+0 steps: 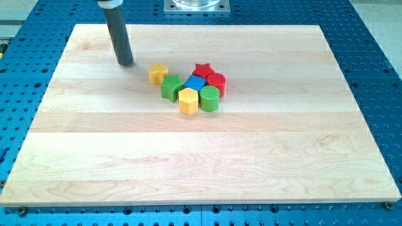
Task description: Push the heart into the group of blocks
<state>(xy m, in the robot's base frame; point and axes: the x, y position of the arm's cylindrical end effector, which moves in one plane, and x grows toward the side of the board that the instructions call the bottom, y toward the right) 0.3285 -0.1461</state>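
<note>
The yellow heart (157, 73) lies on the wooden board (201, 157), touching or nearly touching the upper left side of the green star (171, 87). The star is the left end of a tight group: a red star (201, 69), a blue block (195, 83), a red cylinder (216, 82), a yellow hexagon (188, 100) and a green cylinder (209, 98). My tip (125, 63) stands apart from all blocks, to the upper left of the heart.
A metal mount (197, 5) sits at the view's top edge. A blue perforated table (377, 50) surrounds the board.
</note>
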